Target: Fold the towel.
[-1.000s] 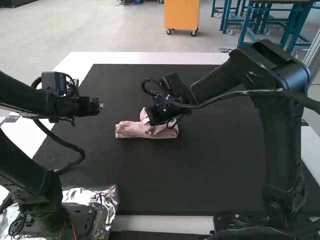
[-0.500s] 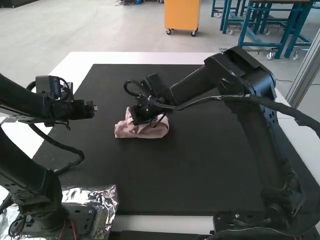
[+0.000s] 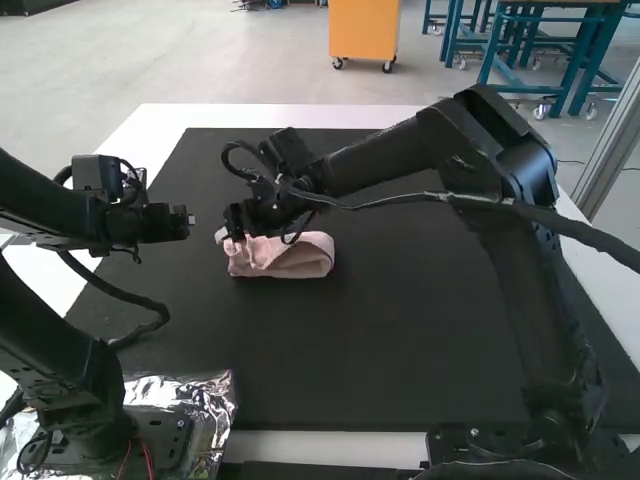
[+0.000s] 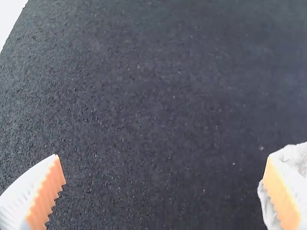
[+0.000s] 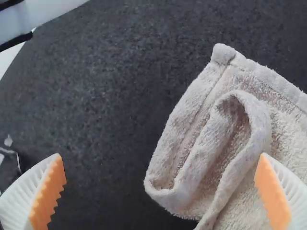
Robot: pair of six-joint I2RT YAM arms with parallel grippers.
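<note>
In the high view, the pink towel [image 3: 285, 257] lies on the black mat [image 3: 360, 340], left of the mat's middle, doubled up into a small, thick bundle with a rounded fold at its right end; the right arm reaches across from the right, its gripper [image 3: 232, 222] at the bundle's far left end; the left gripper [image 3: 190, 222] hangs near the mat's left edge, apart from the towel; the white table [image 3: 270, 115] borders the mat. In the left wrist view, the left gripper's fingers [image 4: 48, 189] are spread wide, with bare mat between them; a pale, crumpled part of the towel shows beside and behind one finger, and nothing is pinched. In the right wrist view, the right gripper's fingers [image 5: 53, 189] are spread wide too, holding nothing; one is over the mat, the other overlaps the towel in view, though whether it touches I cannot tell; the towel's layers curl in loose loops, one standing open, beside a hemmed edge and a corner.
</note>
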